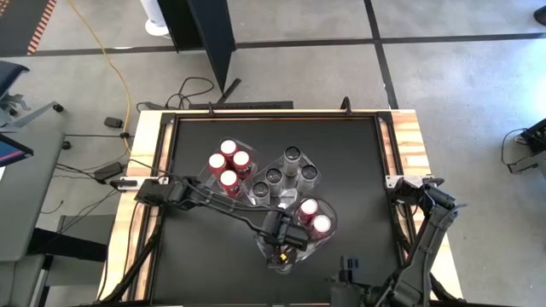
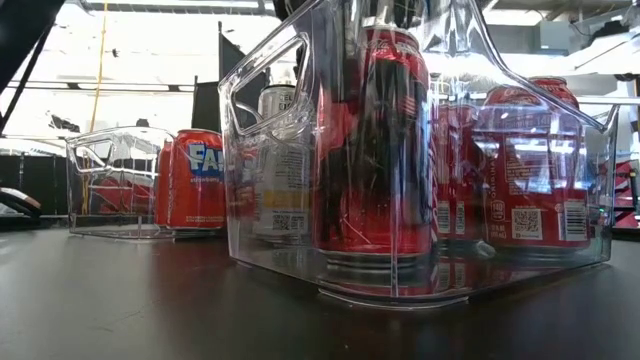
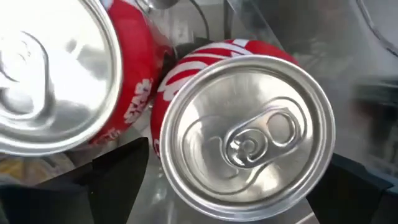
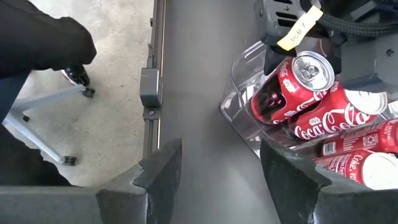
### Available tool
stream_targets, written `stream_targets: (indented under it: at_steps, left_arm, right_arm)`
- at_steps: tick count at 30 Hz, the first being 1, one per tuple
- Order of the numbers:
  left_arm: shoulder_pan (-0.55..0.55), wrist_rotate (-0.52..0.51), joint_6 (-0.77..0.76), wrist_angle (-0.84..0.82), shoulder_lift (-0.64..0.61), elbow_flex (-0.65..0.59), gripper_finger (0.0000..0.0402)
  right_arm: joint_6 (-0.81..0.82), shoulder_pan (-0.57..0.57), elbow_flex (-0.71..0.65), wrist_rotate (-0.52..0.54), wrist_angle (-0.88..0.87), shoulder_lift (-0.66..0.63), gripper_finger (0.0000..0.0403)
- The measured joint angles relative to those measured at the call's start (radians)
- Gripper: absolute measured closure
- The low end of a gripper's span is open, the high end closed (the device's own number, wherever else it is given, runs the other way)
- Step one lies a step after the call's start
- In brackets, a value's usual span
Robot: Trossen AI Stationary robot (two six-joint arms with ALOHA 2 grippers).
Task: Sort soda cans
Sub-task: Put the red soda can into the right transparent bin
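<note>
A: Where's the left gripper [image 1: 282,253] right now?

B: Reached across, down inside the near tray [image 1: 266,244], the one closest to the front edge of the table [image 1: 350,153]. Fingers [image 3: 118,171] sit either side of a red can [image 3: 245,149], one dark pad on each flank. Can is upright, silver top facing straight up between the jaws. Looks clamped on it.

A: Anything beside it?

B: Second red can [image 3: 62,81] right next to the held one, just outside one finger, nearly touching. From above there are two more red cans [image 1: 314,217] in the same tray, beyond the fingertips. In the low view the held can [image 2: 372,150] stands at the tray's near wall [image 2: 290,180].

A: Other cans?

B: Four red cans [image 1: 229,162] in the far-left tray [image 1: 203,169], well apart from the jaws. Four grey cans [image 1: 281,175] with dark tops in the middle tray [image 1: 317,162], between the two red groups. All upright.

A: Right gripper [image 4: 217,180]?

B: Parked low at the front of the table, folded back. Jaws wide, nothing between them, only bare table. The near tray with its red cans [image 4: 323,118] lies ahead and off to one finger's side, not touching.

A: People?

B: A dark trouser leg off the table edge in the right wrist view. Nowhere near the jaws.
</note>
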Motion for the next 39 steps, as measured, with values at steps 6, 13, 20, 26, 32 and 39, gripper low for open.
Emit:
stream_targets:
  at_steps: [6,13,20,26,32,39]
  left_arm:
    - [-0.019,-0.072,0.013,-0.035,-0.018,0.01,0.0023]
    - [-0.045,-0.141,0.013,-0.052,-0.089,0.011,0.0023]
    - [-0.091,-0.21,-0.015,-0.092,-0.187,0.011,0.0023]
    - [-0.164,-0.333,-0.077,-0.169,-0.301,0.011,0.0023]
    - [-0.257,-0.492,-0.176,-0.24,-0.426,0.011,0.0023]
    - [-0.402,-0.672,-0.274,-0.263,-0.546,-0.005,0.0025]
  right_arm:
    - [-0.001,-0.005,0.0,0.0,0.001,0.0,0.0168]
    - [-0.021,-0.009,0.0,0.0,0.008,0.0,0.0168]
    - [-0.045,-0.034,0.0,0.007,0.013,0.0,0.0168]
    - [-0.125,-0.107,0.001,0.02,0.039,0.009,0.0168]
    - [-0.222,-0.21,0.001,-0.003,0.079,0.036,0.0168]
    - [-0.308,-0.321,0.001,-0.06,0.136,0.083,0.0199]
